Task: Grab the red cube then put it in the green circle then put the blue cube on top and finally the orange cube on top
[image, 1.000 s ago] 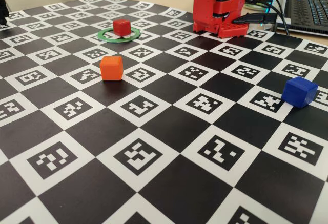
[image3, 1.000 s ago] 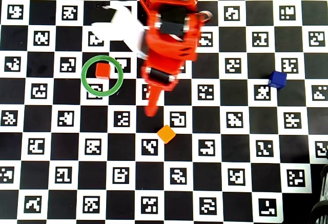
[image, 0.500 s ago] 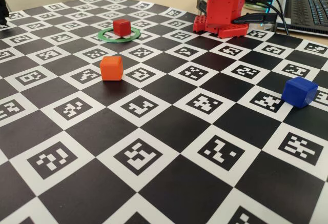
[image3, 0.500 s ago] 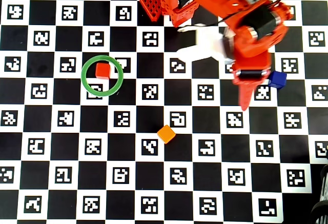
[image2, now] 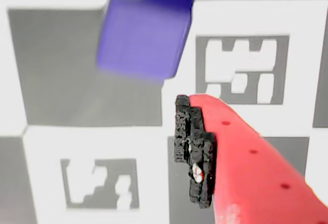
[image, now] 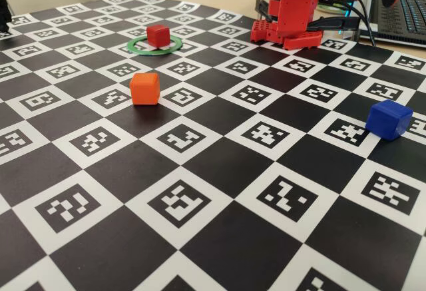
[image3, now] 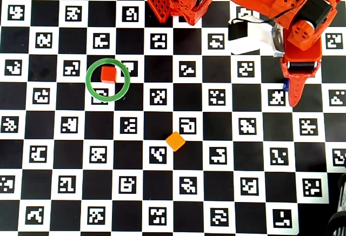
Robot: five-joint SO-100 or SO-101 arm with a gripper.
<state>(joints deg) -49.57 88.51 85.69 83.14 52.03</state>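
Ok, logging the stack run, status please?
Gripper above the blue cube, empty, jaw state unclear. Red cube inside the green circle. Orange cube apart, path clear.

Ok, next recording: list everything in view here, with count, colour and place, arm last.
red cube: one, red, inside the green circle, just above its middle in the overhead view
green circle: one, green, flat on the board, left of centre
orange cube: one, orange, alone mid-board
blue cube: one, blue, right side, mostly hidden under the gripper from overhead
checkered marker board: one, black and white, under everything
laptop: one, dark, behind the board
gripper: one, red, above the blue cube; opening unclear
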